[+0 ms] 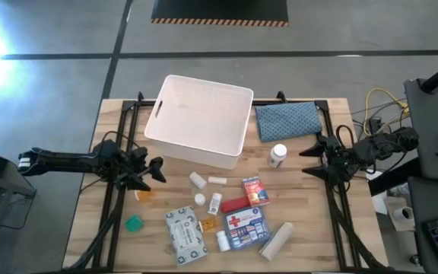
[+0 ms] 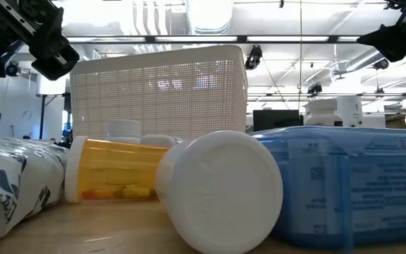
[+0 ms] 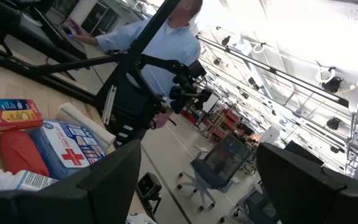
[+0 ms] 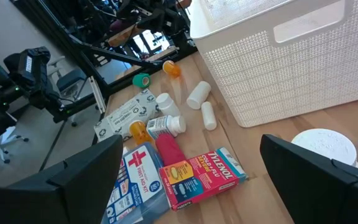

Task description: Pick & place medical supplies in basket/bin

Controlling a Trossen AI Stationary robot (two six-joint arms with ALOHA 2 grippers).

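Observation:
The white tub (image 1: pixel 200 118) stands at the table's far middle. Supplies lie scattered on the wood in front of it: white pill bottles (image 1: pixel 197 180), an orange vial (image 1: pixel 144 194), a green cube (image 1: pixel 134 223), a white pack (image 1: pixel 185 236), a red tube (image 1: pixel 234 204), a red-cross pouch (image 1: pixel 247 226), a gauze roll (image 1: pixel 276 240) and an upright white bottle (image 1: pixel 278 156). My left gripper (image 1: pixel 158 170) is open and empty, raised at the left of the supplies. My right gripper (image 1: pixel 307 162) is open and empty, raised just right of the upright bottle (image 4: pixel 323 144).
A blue-grey patterned cloth (image 1: pixel 287 119) lies right of the tub. A red-and-orange box (image 1: pixel 255 190) lies among the supplies. A person in a light-blue shirt (image 3: pixel 160 37) stands beyond the table's right side. Black frame rails (image 1: pixel 120 144) run along both table sides.

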